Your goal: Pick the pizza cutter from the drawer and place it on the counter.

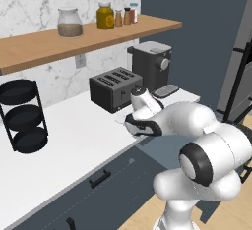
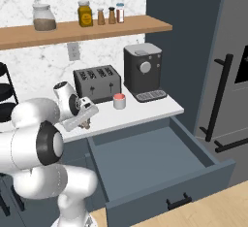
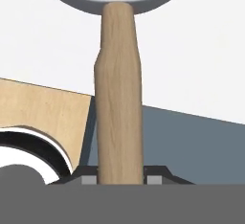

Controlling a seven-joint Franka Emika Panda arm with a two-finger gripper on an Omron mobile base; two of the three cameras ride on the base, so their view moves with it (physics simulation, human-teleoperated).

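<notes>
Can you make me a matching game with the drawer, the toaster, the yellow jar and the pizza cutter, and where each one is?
Things:
1. drawer
2. toaster
3. yellow jar
4. pizza cutter

Places or states:
A. up on the wooden shelf
B. held in the gripper
C. pulled open, nothing in sight inside
D. standing on the white counter, next to the coffee machine

Pairs: 1-C, 2-D, 3-A, 4-B
</notes>
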